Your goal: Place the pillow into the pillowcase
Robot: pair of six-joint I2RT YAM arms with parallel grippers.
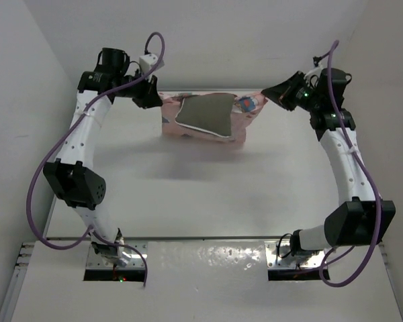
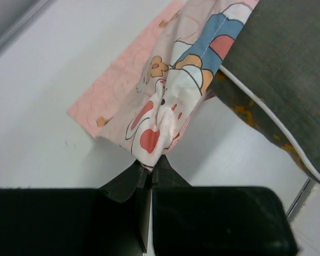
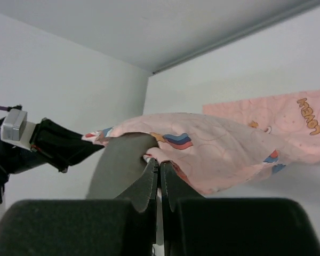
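The pale-pink printed pillowcase (image 1: 245,111) hangs lifted at the far middle of the table, stretched between both grippers. The olive-grey pillow (image 1: 205,113) with white piping sits partly inside it, most of its face showing through the open mouth. My left gripper (image 1: 154,100) is shut on the case's left corner (image 2: 149,144); the pillow (image 2: 288,74) hangs to its right. My right gripper (image 1: 274,94) is shut on the case's right edge (image 3: 224,149), with the pillow (image 3: 120,162) just left of the fingers.
White walls stand close behind and beside the table. The table's far edge (image 1: 208,90) runs just behind the cloth. The left arm's wrist (image 3: 48,144) shows across the cloth in the right wrist view.
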